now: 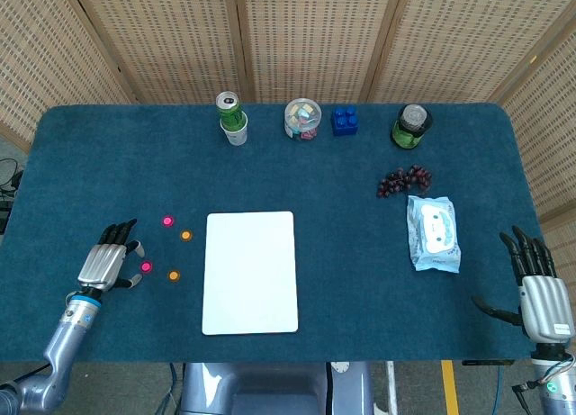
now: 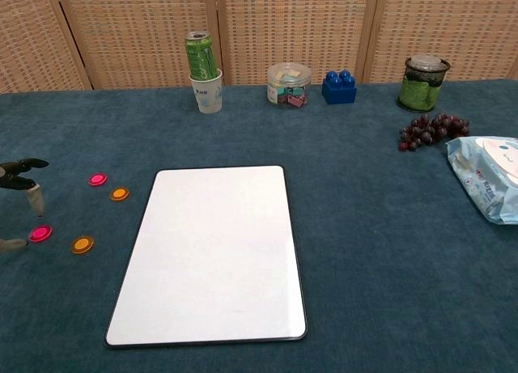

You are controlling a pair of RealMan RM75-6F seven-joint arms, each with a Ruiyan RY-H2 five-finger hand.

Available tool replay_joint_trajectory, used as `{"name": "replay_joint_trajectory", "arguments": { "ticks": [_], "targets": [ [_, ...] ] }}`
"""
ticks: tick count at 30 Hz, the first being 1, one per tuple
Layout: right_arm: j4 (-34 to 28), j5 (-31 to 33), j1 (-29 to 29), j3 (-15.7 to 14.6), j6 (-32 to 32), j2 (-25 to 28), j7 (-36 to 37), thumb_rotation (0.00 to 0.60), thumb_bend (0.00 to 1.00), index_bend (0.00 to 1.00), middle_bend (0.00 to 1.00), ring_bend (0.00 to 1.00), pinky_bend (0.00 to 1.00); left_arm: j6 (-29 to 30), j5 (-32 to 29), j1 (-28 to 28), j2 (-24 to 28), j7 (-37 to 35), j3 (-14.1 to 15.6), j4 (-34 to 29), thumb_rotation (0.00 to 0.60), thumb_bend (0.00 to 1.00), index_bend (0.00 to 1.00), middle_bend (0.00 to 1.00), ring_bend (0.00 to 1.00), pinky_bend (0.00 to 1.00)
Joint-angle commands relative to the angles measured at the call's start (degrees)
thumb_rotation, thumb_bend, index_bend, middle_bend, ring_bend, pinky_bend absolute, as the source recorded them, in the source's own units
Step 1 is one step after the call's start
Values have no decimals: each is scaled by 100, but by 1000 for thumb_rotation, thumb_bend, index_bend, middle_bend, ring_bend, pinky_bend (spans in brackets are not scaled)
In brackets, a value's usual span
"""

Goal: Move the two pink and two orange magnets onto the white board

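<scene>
The white board [image 1: 250,271] [image 2: 213,252] lies flat in the middle of the blue table. Left of it sit two pink magnets [image 1: 167,221] [image 1: 146,267] and two orange magnets [image 1: 186,236] [image 1: 174,275]; the chest view shows them too, pink [image 2: 98,180] [image 2: 40,233] and orange [image 2: 120,194] [image 2: 82,244]. My left hand [image 1: 108,257] [image 2: 19,187] is open, fingers spread, just left of the nearer pink magnet, its fingertips almost at it. My right hand [image 1: 537,293] is open at the table's front right edge, holding nothing.
Along the back edge stand a green can in a paper cup [image 1: 232,118], a clear jar of clips [image 1: 302,118], a blue brick [image 1: 344,121] and a green jar [image 1: 411,126]. Dark grapes [image 1: 402,180] and a wet-wipes pack [image 1: 433,232] lie on the right.
</scene>
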Motion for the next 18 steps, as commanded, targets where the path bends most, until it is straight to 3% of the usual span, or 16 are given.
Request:
{"name": "replay_joint_trajectory", "arguments": {
  "ticks": [1, 10, 18],
  "targets": [
    [-5, 2, 3, 0, -7, 4, 6, 600, 53, 0, 0, 0, 0, -79, -83, -24, -58, 85, -3, 17, 600, 254, 442, 0, 0, 0],
    [-14, 15, 7, -5, -31, 18, 28, 600, 53, 0, 0, 0, 0, -209, -208, -88, -203, 161, -31, 137, 600, 256, 446, 0, 0, 0],
    [-26, 24, 9, -6, -42, 25, 33, 600, 53, 0, 0, 0, 0, -193, -244, -116, -171, 264, -57, 54, 600, 259, 534, 0, 0, 0]
  ]
}}
